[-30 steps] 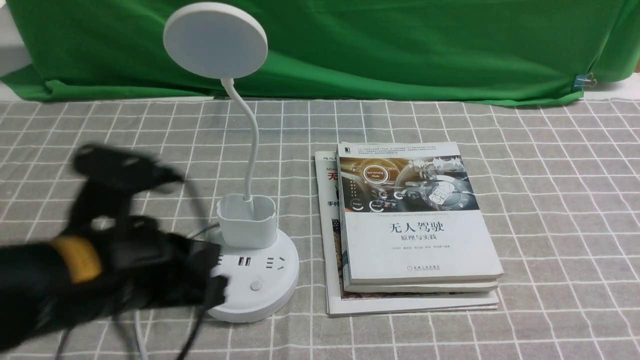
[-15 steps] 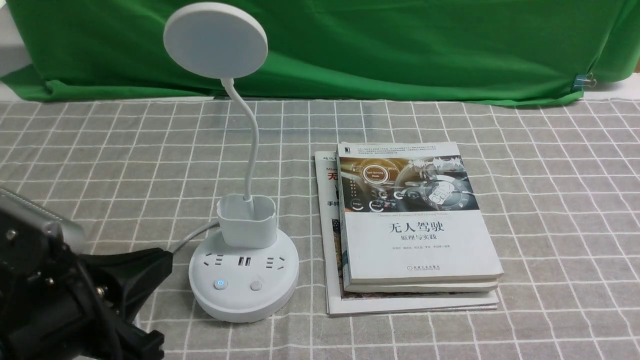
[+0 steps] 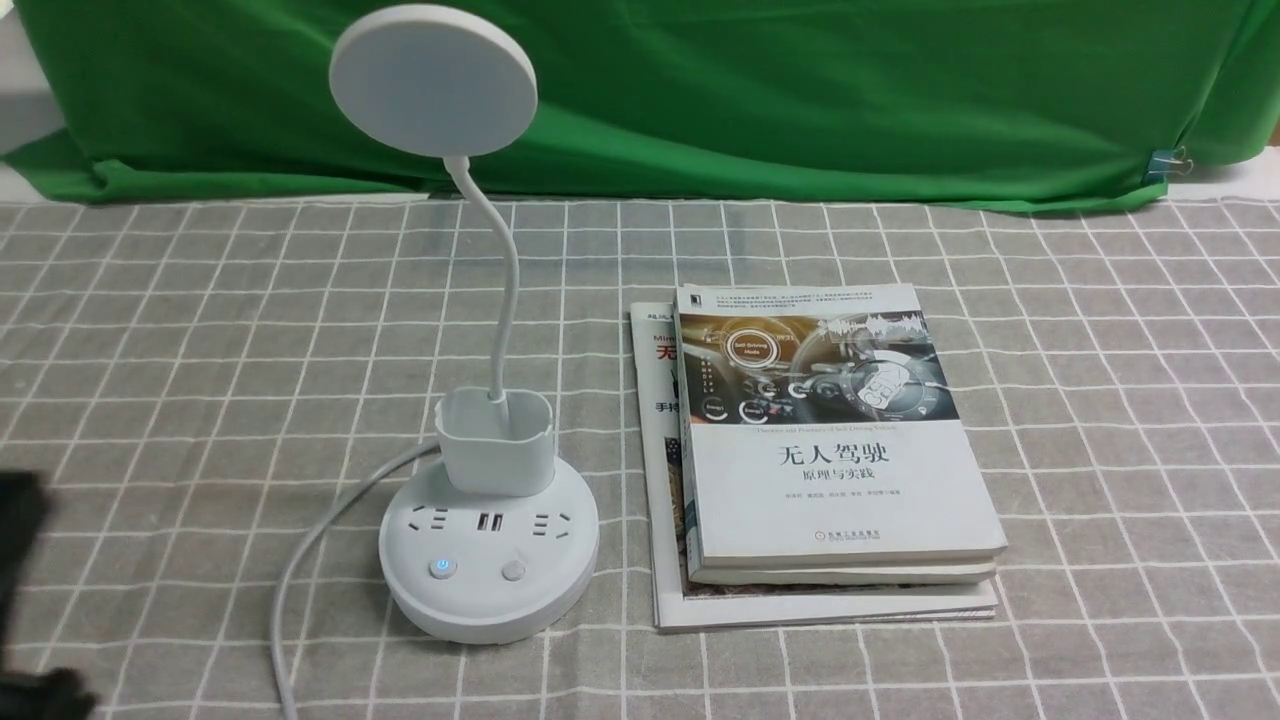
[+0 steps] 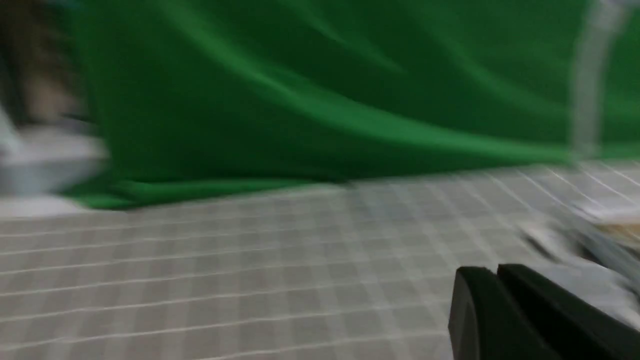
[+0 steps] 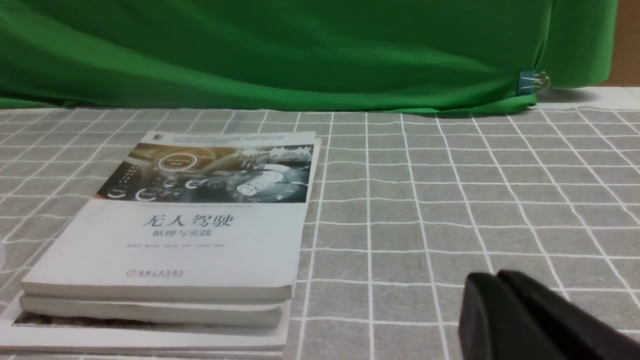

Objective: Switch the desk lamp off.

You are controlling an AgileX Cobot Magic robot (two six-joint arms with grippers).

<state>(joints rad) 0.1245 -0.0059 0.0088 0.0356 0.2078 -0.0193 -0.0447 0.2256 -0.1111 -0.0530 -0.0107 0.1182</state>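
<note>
The white desk lamp stands left of centre in the front view, with its flat disc head raised on a thin neck and a small cup holder. On its round base the left button shows a blue light and the right button is plain. My left gripper is shut and empty, over the checked cloth; only a dark blur of the arm shows at the front view's left edge. My right gripper is shut and empty, to the right of the books.
A stack of books lies right of the lamp, also in the right wrist view. The lamp's white cord runs off its left side toward the front edge. A green cloth hangs along the back.
My left arm has pulled back from the lamp base to the front-left edge, almost out of the front view. The left button, covered a second ago, now shows.
</note>
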